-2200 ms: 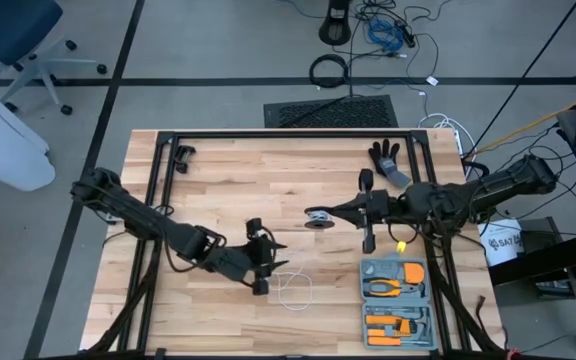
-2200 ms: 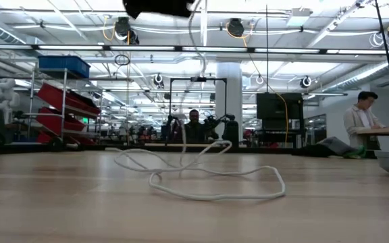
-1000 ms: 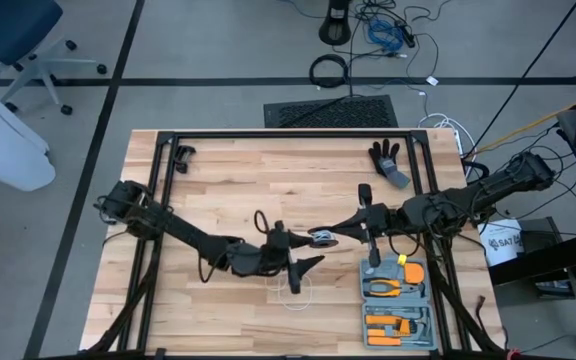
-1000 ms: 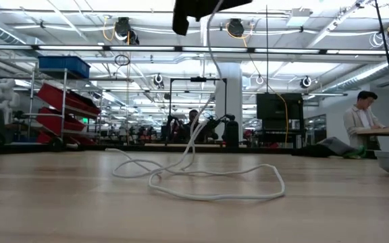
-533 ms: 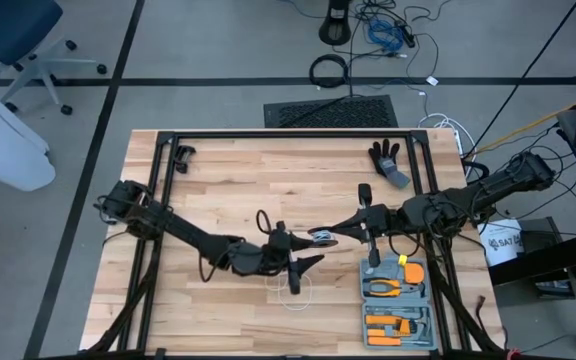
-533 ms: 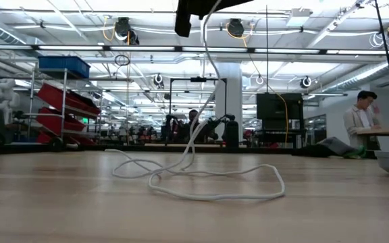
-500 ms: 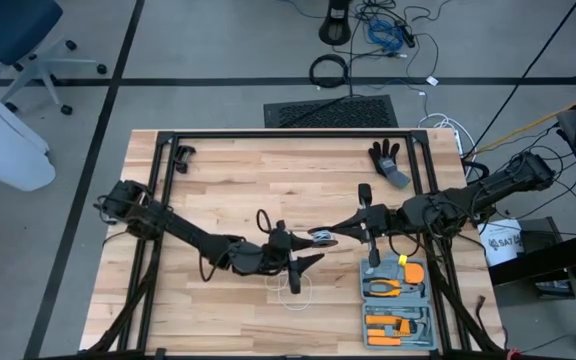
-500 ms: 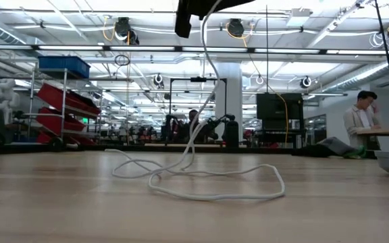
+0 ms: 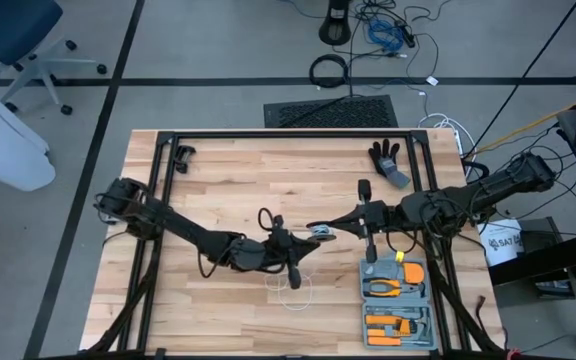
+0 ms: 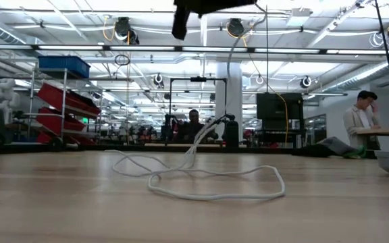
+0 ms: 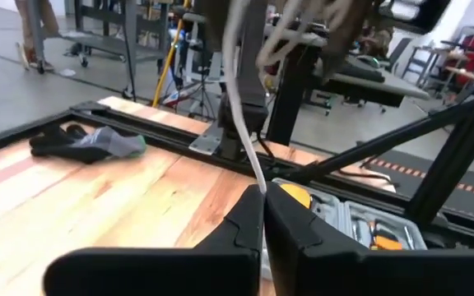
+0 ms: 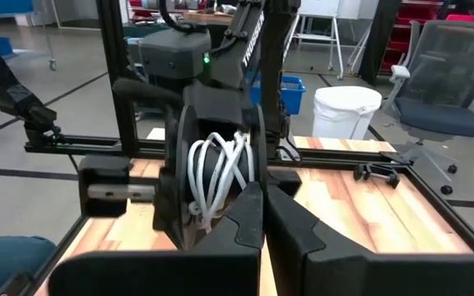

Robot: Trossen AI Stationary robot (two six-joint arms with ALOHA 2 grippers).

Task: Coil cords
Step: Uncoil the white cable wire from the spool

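**White cord pinched above the table, reel gripped beside it**

White cord [image 10: 201, 177] is lying partly in loose loops on the wooden table [image 9: 218, 180], near its middle and toward the near edge, and rising from there to the two grippers meeting above it. In the low view one strand is climbing from the loops toward the dark gripper parts at the top of the picture.

Reaching in from the left, the left gripper [image 9: 303, 243] is hanging over the loops with its fingers [image 11: 239, 234] pressed together on the cord; the left wrist view shows the strand running out from between their tips.

Coming from the right, the right gripper [image 9: 320, 227] is sitting just beside the left one, the two nearly touching. Its fingers [image 12: 290, 218] are closed on the black reel [image 12: 204, 177], which is standing on edge in front of them with several turns of cord wound around it. In the high view the reel [image 9: 322, 231] is showing as a small pale disc with a dark rim between the two grippers.

Off to the right near corner, a grey tool case [image 9: 396, 300] with orange-handled tools is lying open on the table. A dark glove [image 9: 388, 160] is lying at the far right, and a small black clip [image 9: 181, 155] at the far left.
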